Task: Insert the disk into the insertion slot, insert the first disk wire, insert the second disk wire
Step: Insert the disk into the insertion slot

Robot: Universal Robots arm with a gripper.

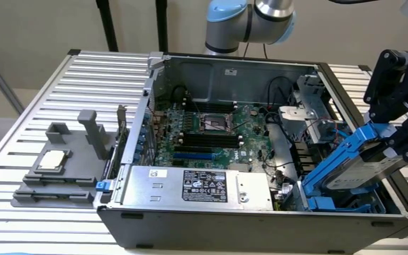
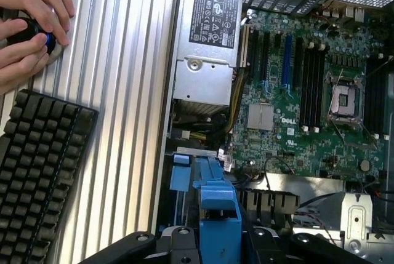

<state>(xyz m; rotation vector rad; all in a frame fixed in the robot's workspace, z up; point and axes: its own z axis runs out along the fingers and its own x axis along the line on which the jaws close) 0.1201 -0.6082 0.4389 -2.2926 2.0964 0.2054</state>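
My gripper point(image 1: 395, 146) stands over the open computer case's corner at the exterior view's right, shut on the disk point(image 1: 365, 171). The disk is a silver-grey drive in a bright blue carrier point(image 1: 335, 162). It hangs tilted, upper end in my fingers and lower end down at the insertion slot point(image 1: 342, 204), a blue-clipped cage in the case's front corner. In the wrist view the blue carrier point(image 2: 217, 197) sticks out from between my black fingers point(image 2: 265, 242) toward the slot point(image 2: 180, 181). Among the cables point(image 1: 283, 178) beside the cage I cannot tell which are the disk wires.
A silver power supply point(image 1: 197, 186) with a black label lies along the case's front, the motherboard point(image 1: 211, 133) behind it. A grey metal bracket cage point(image 1: 310, 103) stands behind the slot. A grey fixture point(image 1: 55, 170) sits at the left. A person's hands point(image 2: 24, 30) and a keyboard point(image 2: 37, 178) are on the table.
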